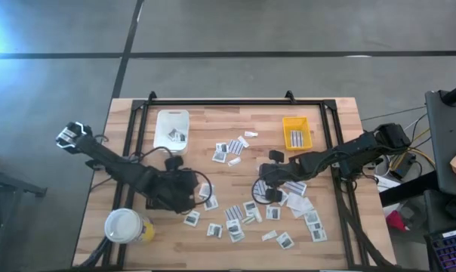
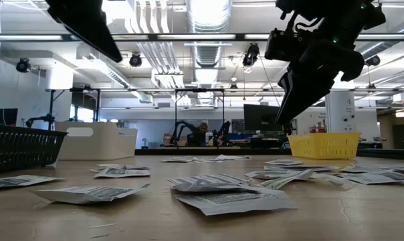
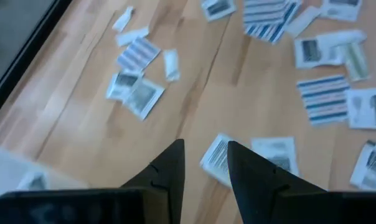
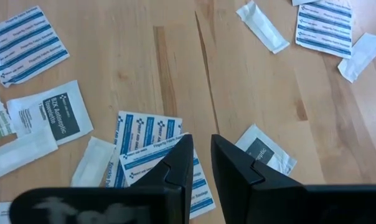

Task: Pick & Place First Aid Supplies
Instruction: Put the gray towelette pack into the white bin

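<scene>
Care suits this pickup: right gripper [image 4: 199, 163], jaws narrowly apart and empty, hovers beside the blue-striped strip [image 4: 147, 146], well short of the yellow tray [image 1: 297, 131]; pinch one edge only

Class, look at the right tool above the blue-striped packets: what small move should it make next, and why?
Probably open and lower to the packet. The right tool has its fingers nearly together over the edge of a blue-striped packet lying on other packets; the packet still has to be gripped before carrying it toward the yellow tray.
</scene>
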{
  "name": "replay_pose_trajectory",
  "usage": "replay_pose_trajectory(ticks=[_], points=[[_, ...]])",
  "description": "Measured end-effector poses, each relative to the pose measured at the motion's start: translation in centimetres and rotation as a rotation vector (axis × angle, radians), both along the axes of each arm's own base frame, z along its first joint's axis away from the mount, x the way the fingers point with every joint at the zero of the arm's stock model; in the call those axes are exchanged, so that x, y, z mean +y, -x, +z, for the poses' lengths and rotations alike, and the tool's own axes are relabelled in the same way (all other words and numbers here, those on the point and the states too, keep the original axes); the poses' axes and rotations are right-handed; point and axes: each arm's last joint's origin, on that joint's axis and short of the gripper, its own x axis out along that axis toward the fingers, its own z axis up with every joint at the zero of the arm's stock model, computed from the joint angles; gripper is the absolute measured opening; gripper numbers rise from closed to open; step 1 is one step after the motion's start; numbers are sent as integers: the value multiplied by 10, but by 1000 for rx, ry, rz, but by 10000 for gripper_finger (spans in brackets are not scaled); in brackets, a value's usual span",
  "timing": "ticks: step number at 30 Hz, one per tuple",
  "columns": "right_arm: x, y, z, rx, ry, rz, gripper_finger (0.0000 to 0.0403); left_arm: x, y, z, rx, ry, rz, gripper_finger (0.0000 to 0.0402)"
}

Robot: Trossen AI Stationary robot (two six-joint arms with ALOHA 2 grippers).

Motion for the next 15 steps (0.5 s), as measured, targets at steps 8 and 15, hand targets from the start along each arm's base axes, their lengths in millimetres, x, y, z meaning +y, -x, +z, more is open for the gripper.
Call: replay_pose_trajectory(ticks=[8,15], points=[[0,0,0,-1,4,6,52,6,-19,-22,-64,9,-71,115],[1,-5,3,-63,-8,8,52,12,-27,-45,3,165,-128,115]])
